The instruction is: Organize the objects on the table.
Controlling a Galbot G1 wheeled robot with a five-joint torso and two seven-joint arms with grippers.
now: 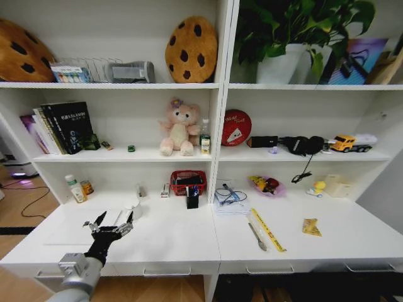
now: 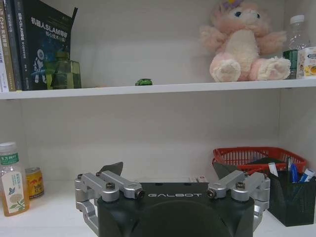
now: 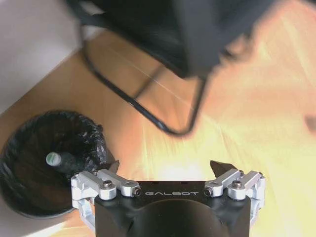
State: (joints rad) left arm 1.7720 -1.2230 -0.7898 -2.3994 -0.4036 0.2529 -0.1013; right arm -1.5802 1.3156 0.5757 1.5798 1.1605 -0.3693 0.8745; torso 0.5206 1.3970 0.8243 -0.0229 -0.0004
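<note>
Pens (image 2: 295, 174), blue-capped, stand in a black mesh pen cup (image 1: 192, 200) at the back of the smooth white table (image 1: 189, 242), just before a red plastic basket (image 1: 187, 178). A green-capped bottle (image 1: 75, 189) and small can (image 1: 87, 187) sit at far left. The left gripper (image 1: 108, 221) hovers over the tabletop, jaws spread wide, holding nothing. The right gripper (image 3: 166, 167) gapes empty above wooden floor (image 3: 256, 123), beside a black-lined bin (image 3: 44, 158).

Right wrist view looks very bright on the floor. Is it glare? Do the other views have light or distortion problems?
Right wrist view: yes, strong glare washes the wooden floor beyond the right gripper. Head view: even light, but shelf boards bow toward the edges. Left wrist view: even light, soft shadow under the shelf.
</note>
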